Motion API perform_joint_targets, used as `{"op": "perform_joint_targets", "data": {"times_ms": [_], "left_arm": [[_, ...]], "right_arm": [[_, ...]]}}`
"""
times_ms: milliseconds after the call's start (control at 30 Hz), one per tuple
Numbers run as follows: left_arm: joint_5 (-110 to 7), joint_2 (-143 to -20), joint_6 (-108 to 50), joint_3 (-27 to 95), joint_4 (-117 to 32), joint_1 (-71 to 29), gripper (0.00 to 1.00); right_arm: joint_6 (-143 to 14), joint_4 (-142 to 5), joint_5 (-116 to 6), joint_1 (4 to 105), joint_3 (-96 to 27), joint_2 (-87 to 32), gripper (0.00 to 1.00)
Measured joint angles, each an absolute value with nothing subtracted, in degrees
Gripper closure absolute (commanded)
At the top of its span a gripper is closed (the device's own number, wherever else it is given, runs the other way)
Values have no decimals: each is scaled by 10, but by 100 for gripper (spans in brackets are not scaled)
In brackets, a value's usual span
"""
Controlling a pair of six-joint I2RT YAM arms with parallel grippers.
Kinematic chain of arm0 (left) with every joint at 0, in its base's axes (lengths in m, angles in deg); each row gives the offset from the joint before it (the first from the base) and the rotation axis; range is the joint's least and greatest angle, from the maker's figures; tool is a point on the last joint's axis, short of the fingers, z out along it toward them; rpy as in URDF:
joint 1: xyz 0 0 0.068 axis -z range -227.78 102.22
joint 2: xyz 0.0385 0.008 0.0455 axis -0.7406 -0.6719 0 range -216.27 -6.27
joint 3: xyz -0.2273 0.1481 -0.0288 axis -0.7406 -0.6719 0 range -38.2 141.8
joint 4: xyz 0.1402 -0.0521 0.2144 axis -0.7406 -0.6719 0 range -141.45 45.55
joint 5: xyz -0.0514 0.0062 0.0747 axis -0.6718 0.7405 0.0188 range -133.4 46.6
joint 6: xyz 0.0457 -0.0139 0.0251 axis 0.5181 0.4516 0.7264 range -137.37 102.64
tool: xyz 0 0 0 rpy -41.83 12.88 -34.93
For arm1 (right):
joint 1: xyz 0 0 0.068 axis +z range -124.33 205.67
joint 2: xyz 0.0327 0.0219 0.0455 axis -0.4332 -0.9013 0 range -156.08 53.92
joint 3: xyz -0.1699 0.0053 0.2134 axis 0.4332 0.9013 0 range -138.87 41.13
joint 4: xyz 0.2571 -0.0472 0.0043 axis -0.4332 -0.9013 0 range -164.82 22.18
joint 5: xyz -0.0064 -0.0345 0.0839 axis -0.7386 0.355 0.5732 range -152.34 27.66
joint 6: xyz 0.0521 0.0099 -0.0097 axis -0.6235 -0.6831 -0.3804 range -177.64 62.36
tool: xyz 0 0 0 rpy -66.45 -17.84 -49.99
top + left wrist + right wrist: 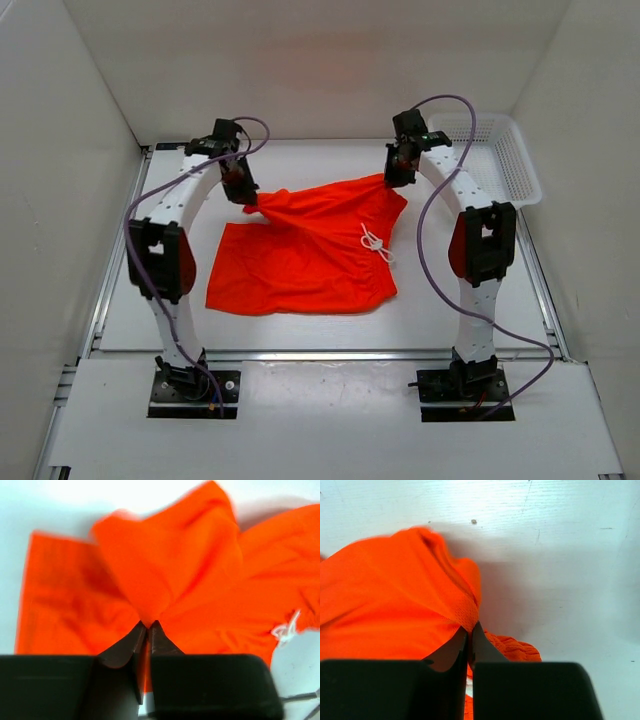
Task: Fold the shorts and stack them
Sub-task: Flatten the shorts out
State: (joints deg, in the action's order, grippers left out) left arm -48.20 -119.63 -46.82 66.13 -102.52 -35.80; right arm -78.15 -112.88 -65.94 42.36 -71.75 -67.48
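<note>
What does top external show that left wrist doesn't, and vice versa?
Only top external: the right gripper pinching a far corner of the shorts, and the white basket at far right. Only left wrist: a close-up showing its jaws shut on a raised fabric fold. Both: the left gripper, the shorts, the white drawstring.

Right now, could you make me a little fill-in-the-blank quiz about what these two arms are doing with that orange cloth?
1. The shorts are pinched by ____ grippers, the left gripper and the right gripper.
2. The drawstring on the shorts is coloured ____.
3. On the table, the white basket stands at the far ____ corner.
Missing words: two; white; right.
</note>
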Motion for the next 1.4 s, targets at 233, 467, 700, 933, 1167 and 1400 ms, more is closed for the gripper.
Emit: {"op": "perform_joint_targets", "data": {"times_ms": [233,467,700,933,1167,1400], "left_arm": [[-470,-1143,-455,597,-1031,-364,11],[-457,-1236,-424,720,-1066,-365,15],[-442,-1429,-404,957,-1100,-359,3],[-484,-1506,-387,941,-1126,-352,13],[-565,-1506,-363,941,-1131,-352,90],[-596,-1490,-396,993,-1110,-369,90]], "right_arm": [[-782,-1136,-682,431,-678,-678,83],[-788,-1164,-714,433,-685,-683,18],[-782,-1192,-738,434,-691,-684,11],[-768,-1186,-719,434,-706,-736,26],[-751,-1190,-706,428,-765,-817,99],[-752,-1180,-690,416,-810,-799,100]]}}
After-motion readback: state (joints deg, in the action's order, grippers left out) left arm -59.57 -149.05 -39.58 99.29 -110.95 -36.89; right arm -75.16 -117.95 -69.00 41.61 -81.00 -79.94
